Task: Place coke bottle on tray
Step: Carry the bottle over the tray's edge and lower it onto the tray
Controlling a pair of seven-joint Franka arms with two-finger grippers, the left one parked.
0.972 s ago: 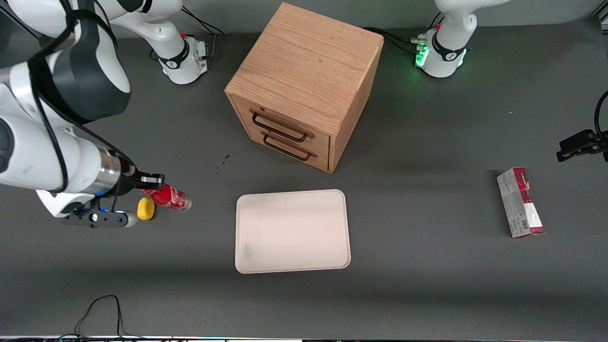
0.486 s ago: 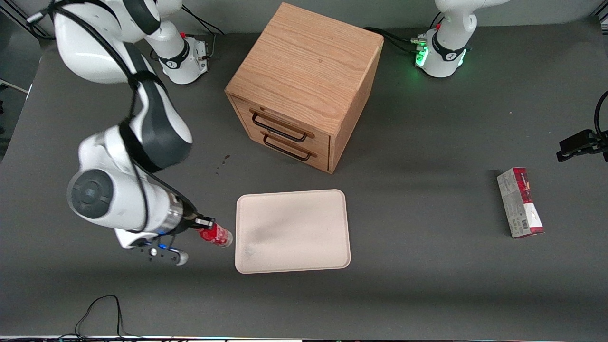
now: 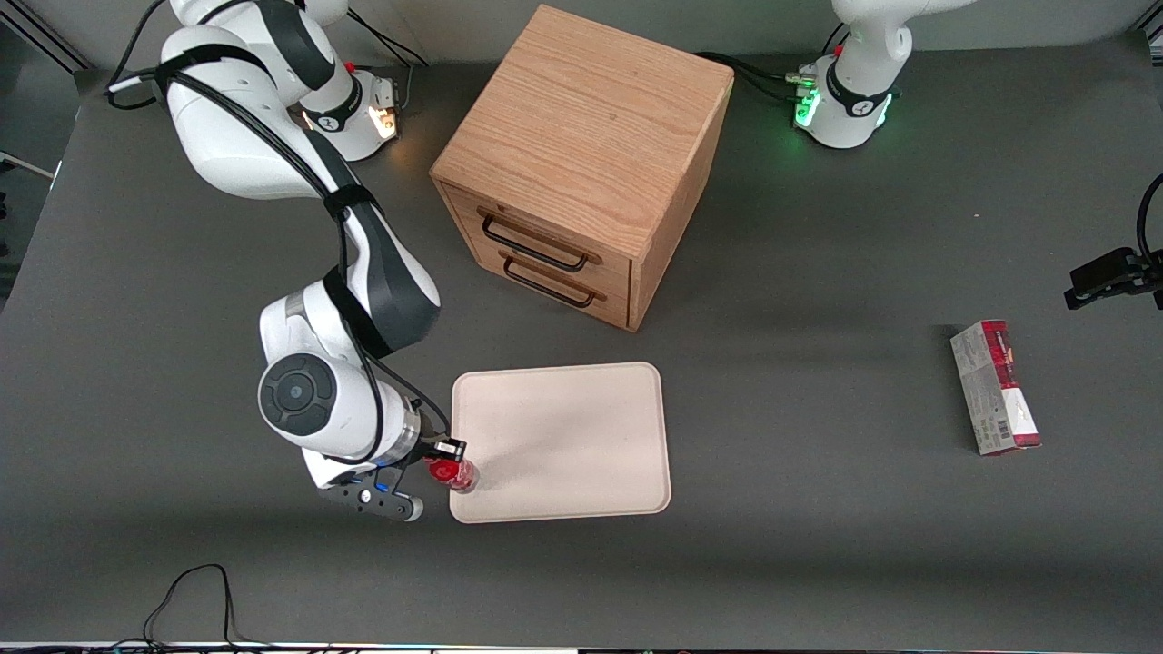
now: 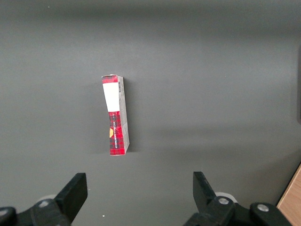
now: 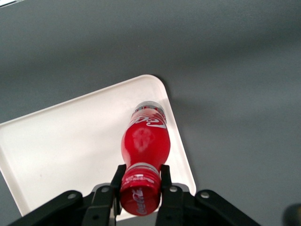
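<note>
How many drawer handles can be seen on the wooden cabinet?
2: the upper handle and the lower handle, stacked on the cabinet front. The gripper holds the coke bottle over the tray corner.

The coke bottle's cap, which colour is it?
Red, clearest in the right wrist view, where the end effector grips the coke bottle at its cap.

Even overhead light, soft shadow beside the cabinet (image 3: 581, 163), sharp focus, no glare
</note>
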